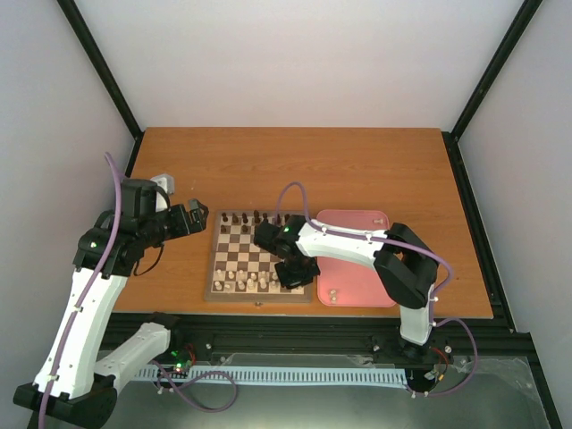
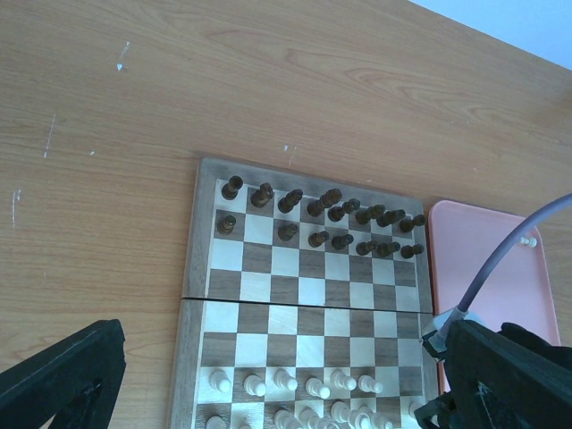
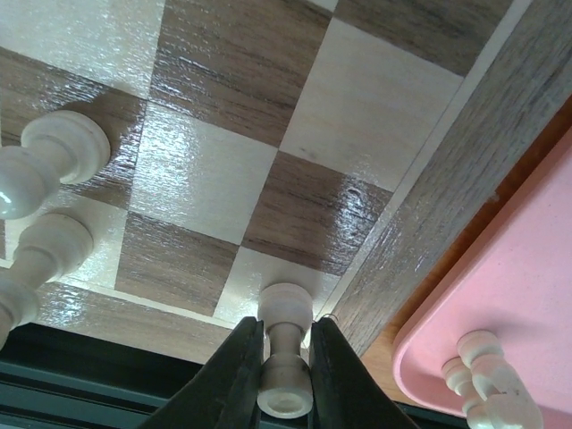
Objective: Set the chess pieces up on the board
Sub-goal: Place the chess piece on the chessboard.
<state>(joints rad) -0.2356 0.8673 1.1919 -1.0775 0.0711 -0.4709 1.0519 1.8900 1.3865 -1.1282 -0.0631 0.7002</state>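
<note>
Board (image 1: 217,268) lies flat on the bench (image 1: 375,170), its brown border square to the bench edges. Dark chessmen (image 1: 250,217) occupy the two rows at the board's far edge. The chess pieces (image 1: 246,281) stand upright in the rows at the board's near edge, long axes vertical and heads up.

The right hand (image 3: 286,332) is at the board's near right corner. Its fingers (image 3: 234,375) are clamped on the stem of one cream rook (image 3: 286,308). The rook's long axis runs in line with the fingers, with its base toward the board and its head between them. The base is over the cream corner square. Whether it touches that square cannot be told. Two more cream pieces show at the left of the right wrist view, on squares further along the same near rows.

The pink tray (image 1: 357,259) lies just beside the board's right border. A few cream pieces (image 3: 483,380) rest in it near the board's near right corner.

The left hand (image 1: 198,219) hangs just beyond the board's left border, level with the far rows. Its fingers (image 2: 63,375) are spread wide apart and hold nothing.
</note>
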